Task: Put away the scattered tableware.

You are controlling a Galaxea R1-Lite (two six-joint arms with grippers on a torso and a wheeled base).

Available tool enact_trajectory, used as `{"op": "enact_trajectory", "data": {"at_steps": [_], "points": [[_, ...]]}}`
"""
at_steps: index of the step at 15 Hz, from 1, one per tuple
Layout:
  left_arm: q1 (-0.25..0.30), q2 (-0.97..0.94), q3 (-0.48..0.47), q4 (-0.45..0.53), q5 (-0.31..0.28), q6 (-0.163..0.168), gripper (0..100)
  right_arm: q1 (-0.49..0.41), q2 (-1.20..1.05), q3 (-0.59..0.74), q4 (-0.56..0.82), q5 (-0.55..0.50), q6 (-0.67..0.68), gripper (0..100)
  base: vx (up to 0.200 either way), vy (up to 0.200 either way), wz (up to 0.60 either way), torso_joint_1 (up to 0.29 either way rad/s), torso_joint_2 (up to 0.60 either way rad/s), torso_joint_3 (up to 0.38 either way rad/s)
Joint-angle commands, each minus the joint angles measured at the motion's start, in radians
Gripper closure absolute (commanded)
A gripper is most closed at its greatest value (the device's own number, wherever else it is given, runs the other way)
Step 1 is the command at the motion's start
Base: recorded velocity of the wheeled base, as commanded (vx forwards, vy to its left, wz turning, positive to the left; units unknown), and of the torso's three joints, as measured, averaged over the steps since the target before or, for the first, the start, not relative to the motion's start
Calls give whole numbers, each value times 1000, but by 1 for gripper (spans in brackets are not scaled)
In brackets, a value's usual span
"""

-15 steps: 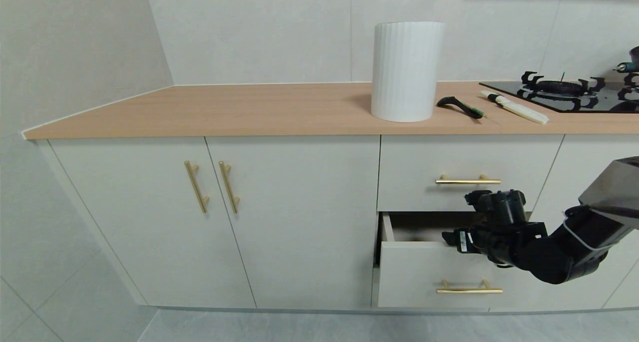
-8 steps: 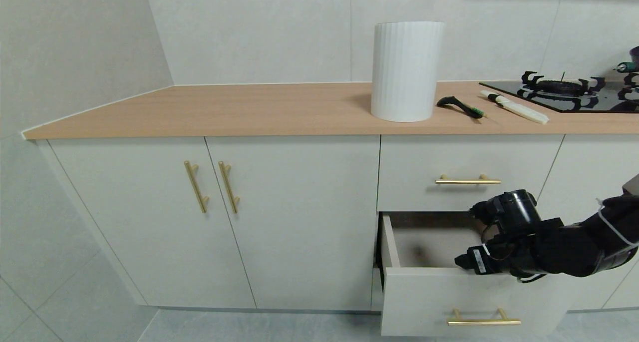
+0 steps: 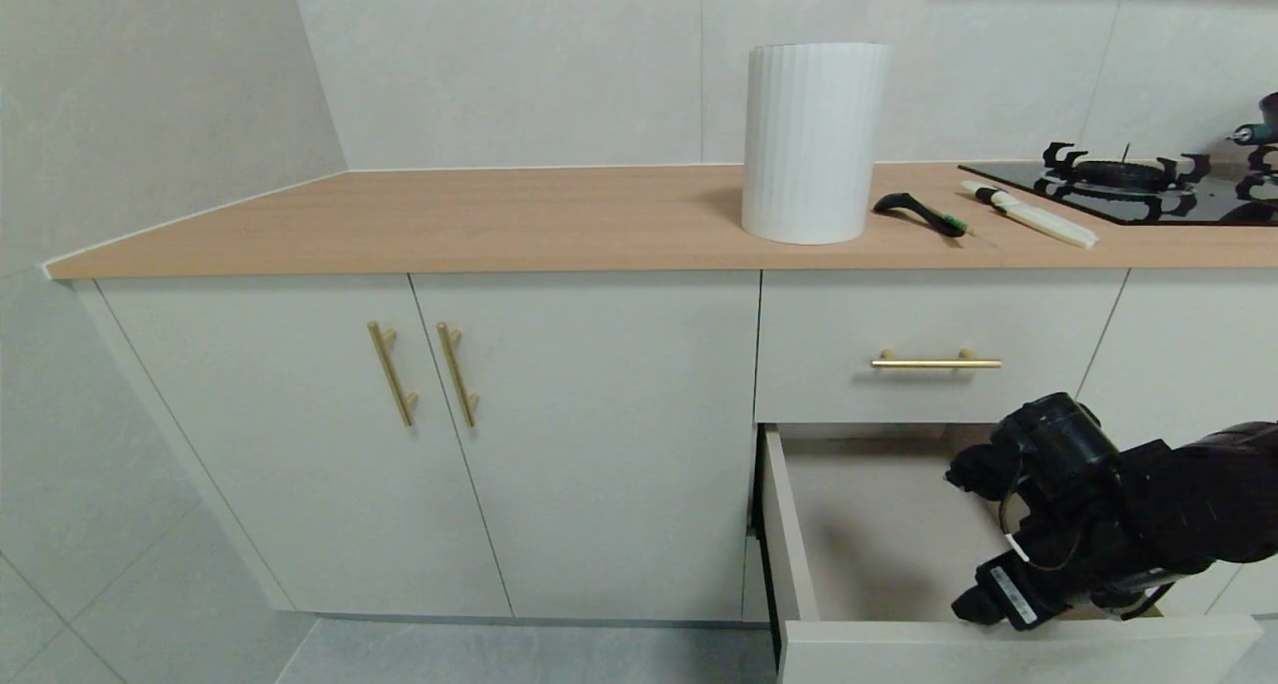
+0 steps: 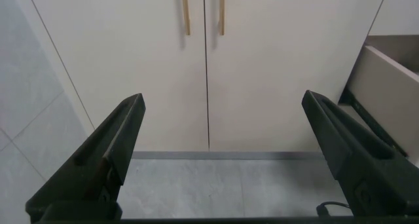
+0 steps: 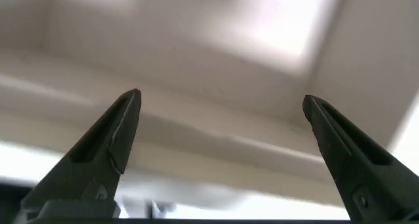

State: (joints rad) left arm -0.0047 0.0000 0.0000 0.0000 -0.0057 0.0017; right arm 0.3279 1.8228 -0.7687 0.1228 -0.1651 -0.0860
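**A:** Drawer [image 3: 789,534] is pulled farther out than a second ago, and the right gripper [image 5: 219,99] has drawn back with it.

**B:** Fingers?

**A:** Right ones spread wide at the drawer's front edge, gripping nothing. Left gripper [image 4: 222,103] is spread too, facing the doors [image 4: 275,73].

**B:** Tableware?

**A:** Tool [image 3: 919,212] and knife [image 3: 1028,215] lie near the counter's [image 3: 499,220] front edge, between canister [image 3: 814,143] and stove [image 3: 1128,190].

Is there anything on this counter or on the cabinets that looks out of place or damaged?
Nothing is spilled or damaged. A black-handled tool and a cream-coloured utensil lie loose and slanted on the countertop beside the stove. The lower drawer stands pulled far out.
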Motion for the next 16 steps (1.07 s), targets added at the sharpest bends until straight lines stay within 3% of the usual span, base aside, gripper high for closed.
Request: {"op": "enact_trajectory", "data": {"at_steps": [1,6,10,16], "points": [[0,0,0,0,0,0,0,20,-59,-4,11,-2,-3,0,0,0,0,0,0,0],[0,0,0,0,0,0,0,-4,-102,-72,9,4,111,0,0,0,0,0,0,0],[0,0,0,0,0,0,0,-59,-154,-93,-22,12,115,0,0,0,0,0,0,0],[0,0,0,0,0,0,0,-66,-189,-77,-115,26,117,0,0,0,0,11,-49,-34]]}}
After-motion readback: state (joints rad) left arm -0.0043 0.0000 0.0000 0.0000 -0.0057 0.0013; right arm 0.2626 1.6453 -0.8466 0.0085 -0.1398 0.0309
